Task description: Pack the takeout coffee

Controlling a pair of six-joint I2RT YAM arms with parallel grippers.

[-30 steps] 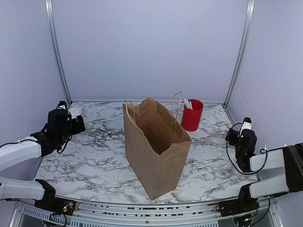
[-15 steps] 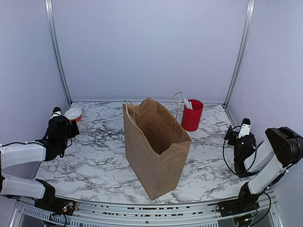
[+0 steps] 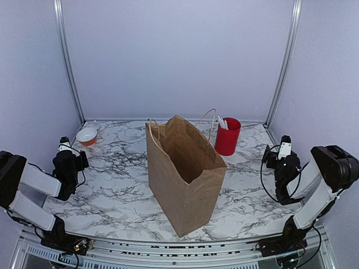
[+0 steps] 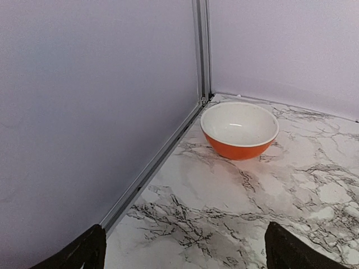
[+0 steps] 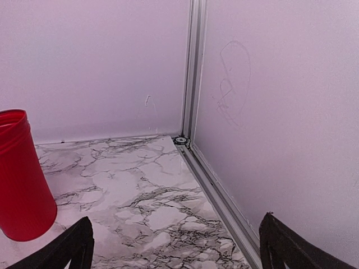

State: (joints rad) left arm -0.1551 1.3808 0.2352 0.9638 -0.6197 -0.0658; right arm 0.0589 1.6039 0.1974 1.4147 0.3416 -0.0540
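No coffee cups and no black lid show in any view; they are hidden or out of view. A brown paper bag (image 3: 185, 174) stands open at the table's middle, and its inside is dark. My left gripper (image 3: 74, 159) is low at the table's left edge, open and empty; in the left wrist view (image 4: 185, 246) it faces the back left corner. My right gripper (image 3: 279, 153) is low at the right edge, open and empty; in the right wrist view (image 5: 176, 241) it faces the back right corner.
A small orange-and-white bowl (image 3: 87, 135) sits at the back left, ahead of my left gripper (image 4: 239, 130). A taller red cup (image 3: 228, 136) with white utensils stands behind the bag, at the left of the right wrist view (image 5: 19, 176). Walls and metal rails enclose the table.
My left arm has folded back toward its base. My left gripper has drawn away from the bowl, which now shows fully. My right gripper has shifted slightly back.
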